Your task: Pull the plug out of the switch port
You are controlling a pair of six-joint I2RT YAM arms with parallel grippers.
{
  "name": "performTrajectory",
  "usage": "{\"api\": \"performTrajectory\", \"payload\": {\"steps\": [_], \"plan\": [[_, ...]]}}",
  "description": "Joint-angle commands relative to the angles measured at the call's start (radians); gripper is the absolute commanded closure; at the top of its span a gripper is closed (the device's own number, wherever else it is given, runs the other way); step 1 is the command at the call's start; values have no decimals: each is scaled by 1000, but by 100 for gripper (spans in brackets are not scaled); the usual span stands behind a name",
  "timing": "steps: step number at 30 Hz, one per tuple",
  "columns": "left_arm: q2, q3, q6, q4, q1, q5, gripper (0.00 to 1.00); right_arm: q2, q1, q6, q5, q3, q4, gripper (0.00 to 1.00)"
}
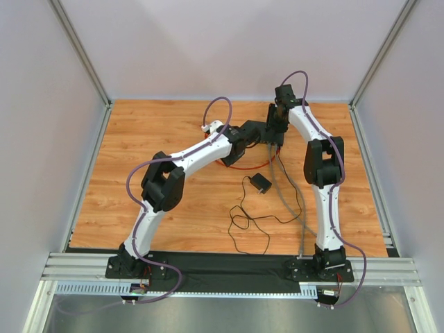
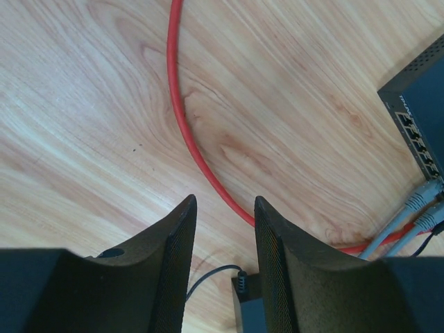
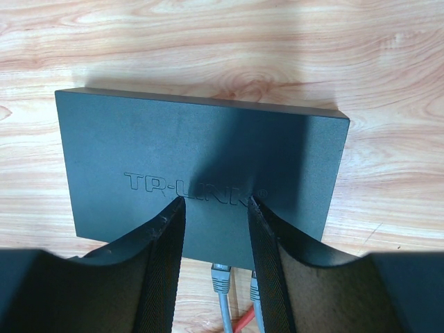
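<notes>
Table (image 1: 173,132): smooth wood-grain board, pale orange.
Switch (image 3: 201,152): flat rect. box, matte black, fine-grained lid w/ embossed TP-LINK; lies far-centre on table, between the two grippers.
Ports (image 2: 420,142): row of small square sockets along switch's front edge.
Plugs (image 3: 220,276): grey moulded boots on grey round cables, seated in front edge.
Red cable (image 2: 182,118): round, glossy; curves across table toward plugs.
R gripper (image 3: 216,201): black curved fingers, ribbed pads, spread apart, holding nothing; over lid's near edge, plugs showing in the gap. Contact w/ lid: can't tell.
L gripper (image 2: 223,201): same fingers, spread, empty; ports and plugs lie off to its right, apart.
Adapter (image 1: 261,183): small black square, thin looping cord; nearer arm bases, apart from switch.
</notes>
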Motion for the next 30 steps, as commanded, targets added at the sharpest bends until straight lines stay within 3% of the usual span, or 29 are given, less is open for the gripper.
{"api": "performTrajectory", "payload": {"steps": [1,30], "plan": [[-6,3,-32,-14,-6,-15,53,74,-16,-10,24,-28,-70,56],[80,-44,-49,35,0,51,56,66,-16,-13,24,-42,-63,56]]}}
